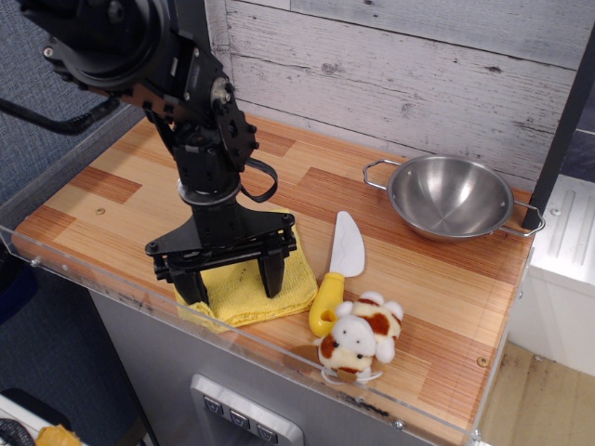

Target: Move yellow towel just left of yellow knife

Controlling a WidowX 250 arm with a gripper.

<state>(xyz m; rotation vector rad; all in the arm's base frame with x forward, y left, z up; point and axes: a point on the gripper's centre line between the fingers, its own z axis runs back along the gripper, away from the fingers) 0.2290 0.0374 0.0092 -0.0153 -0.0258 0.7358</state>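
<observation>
Near table (pixel 112 200) front edge, gripper (pixel 231 282) fingers spread wide over yellow towel (pixel 251 290), tips on it, not pinching; yellow knife (pixel 336 269) just right of towel.

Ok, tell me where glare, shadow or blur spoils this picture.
In observation.image: bright highlights sit inside the steel bowl and along the clear acrylic rim. The tool casts soft shadow on the yellow towel. The plush toy looks slightly soft and overexposed. The yellow knife reads clearly.
</observation>
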